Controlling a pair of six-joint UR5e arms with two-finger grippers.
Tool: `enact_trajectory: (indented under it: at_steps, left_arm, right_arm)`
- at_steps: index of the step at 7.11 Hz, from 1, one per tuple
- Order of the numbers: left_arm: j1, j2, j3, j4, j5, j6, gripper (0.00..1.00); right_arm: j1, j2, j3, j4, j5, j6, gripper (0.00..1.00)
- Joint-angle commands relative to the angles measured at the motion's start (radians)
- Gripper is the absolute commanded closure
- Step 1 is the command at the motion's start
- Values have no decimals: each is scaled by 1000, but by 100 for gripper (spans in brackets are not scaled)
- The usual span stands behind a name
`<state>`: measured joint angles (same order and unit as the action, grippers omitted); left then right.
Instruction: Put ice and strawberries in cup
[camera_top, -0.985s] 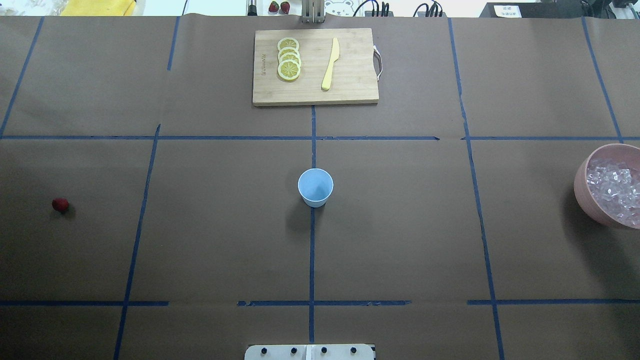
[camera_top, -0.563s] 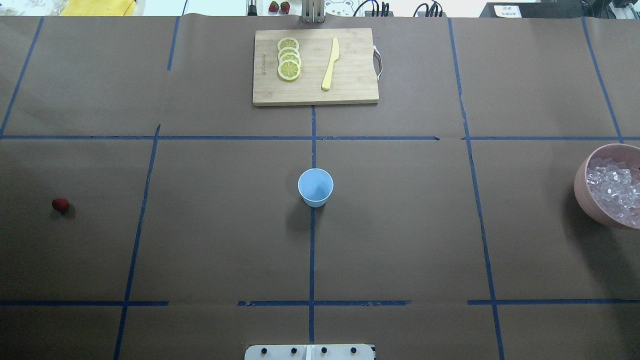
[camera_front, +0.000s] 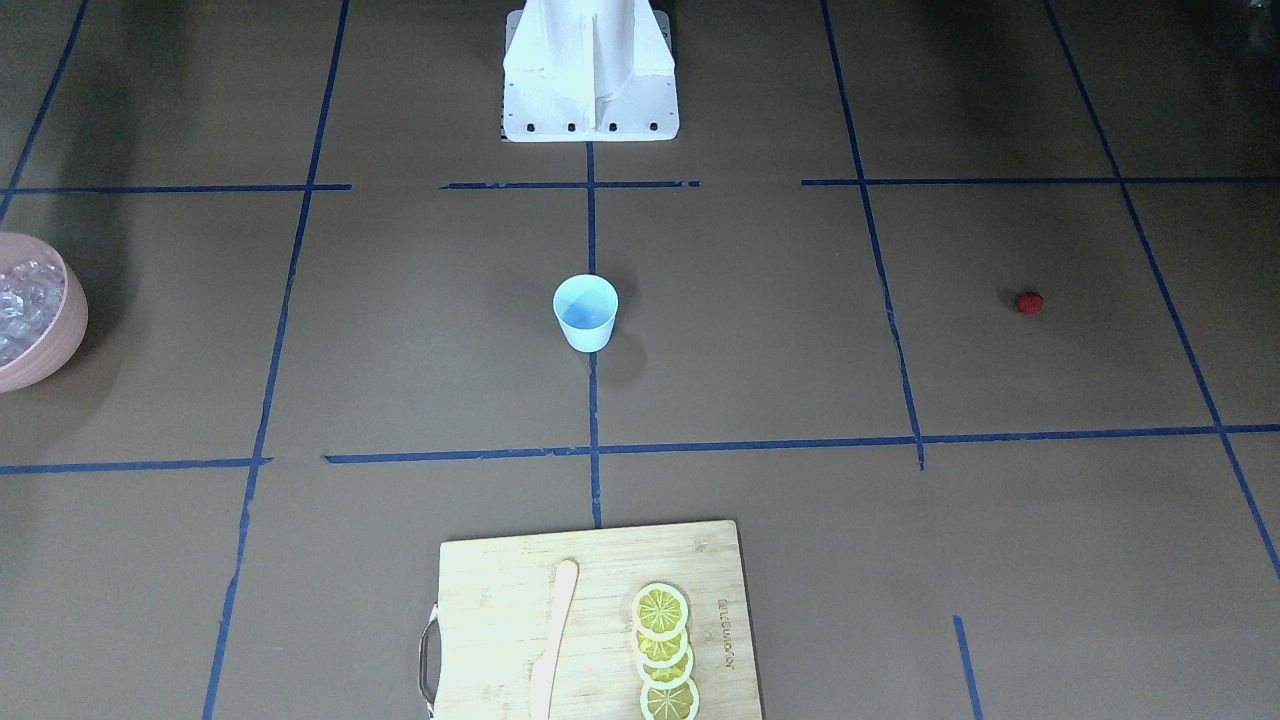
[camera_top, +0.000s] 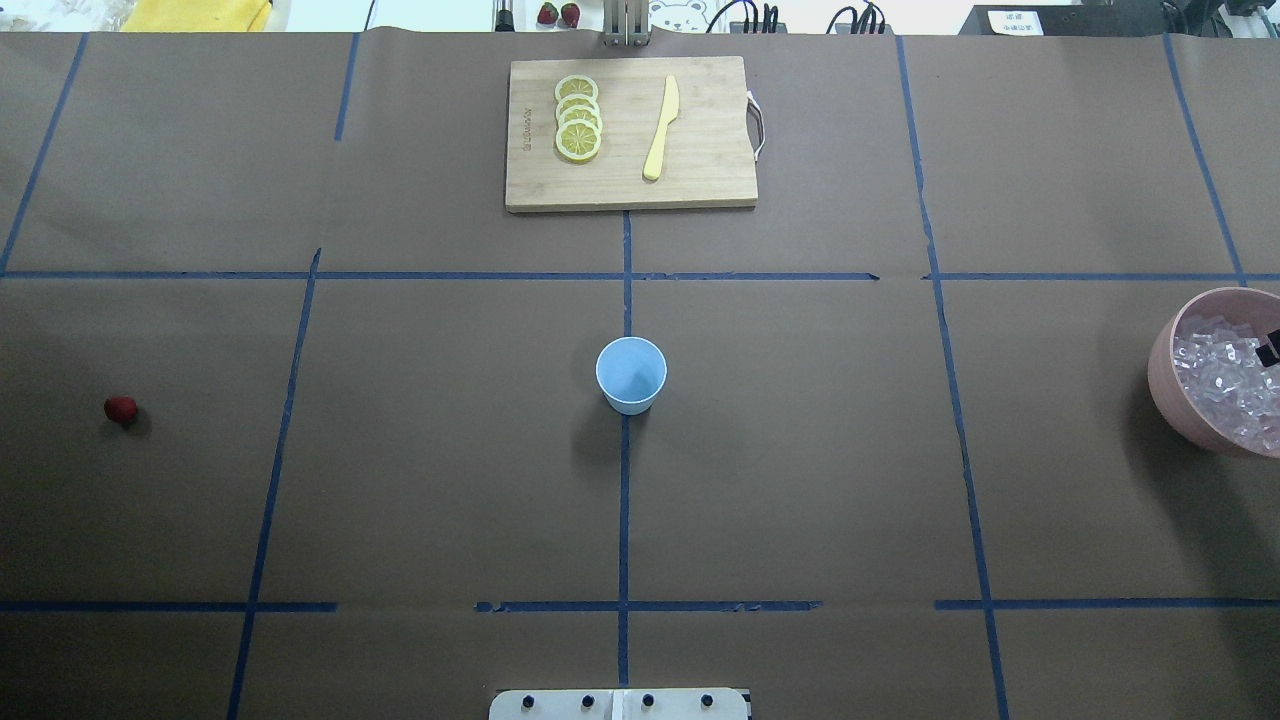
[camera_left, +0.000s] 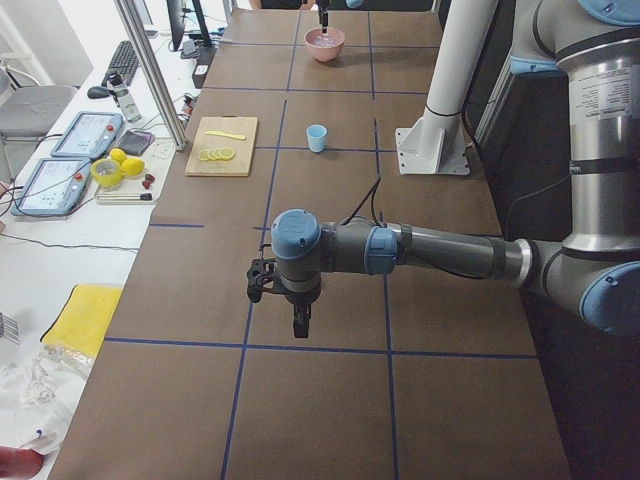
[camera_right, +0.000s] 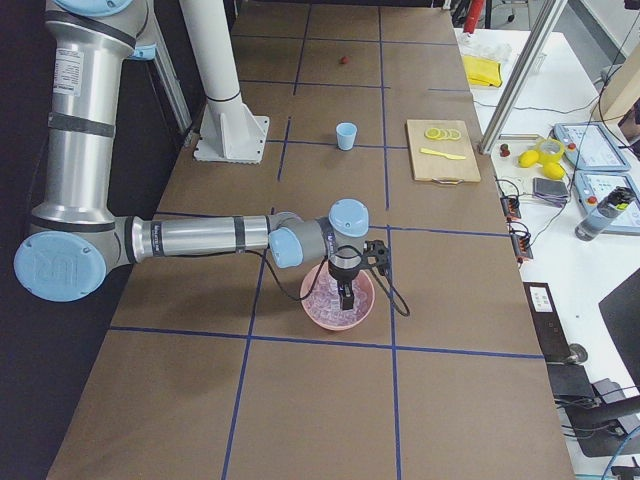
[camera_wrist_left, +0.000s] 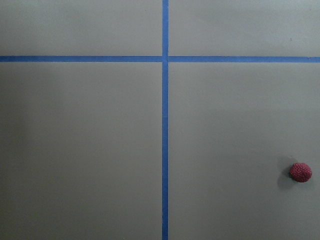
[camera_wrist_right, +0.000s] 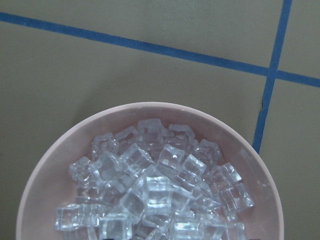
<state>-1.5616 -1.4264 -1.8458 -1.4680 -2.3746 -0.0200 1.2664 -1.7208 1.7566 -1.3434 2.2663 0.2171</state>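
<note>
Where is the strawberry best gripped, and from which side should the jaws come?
Grip the strawberry across its round middle, coming straight down from above. It is small and low, lies alone on the table, and nothing near it blocks the jaws.

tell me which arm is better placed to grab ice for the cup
Right. The right gripper hangs just above the pink bowl, and its wrist camera looks straight down on the ice. The left gripper is off at the opposite end, by the strawberry, far from the bowl.

Overhead and front views face oppositely (both share the cup (camera_top: 631, 375)).
</note>
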Motion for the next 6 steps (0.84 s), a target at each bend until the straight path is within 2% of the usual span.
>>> enact_trajectory:
  at_steps: [1, 3, 6]
  left_arm:
    - [0, 0, -3, 0, 0, 0, 0]
    - [0, 0, -3, 0, 0, -1, 0]
    - [0, 0, -3, 0, 0, 0, 0]
  right_arm:
    - [-4, 3, -17, 0, 1, 2, 21]
    - [-12, 1, -32, 0, -1, 2, 31]
    - [-33, 1, -37, 0, 1, 5, 31]
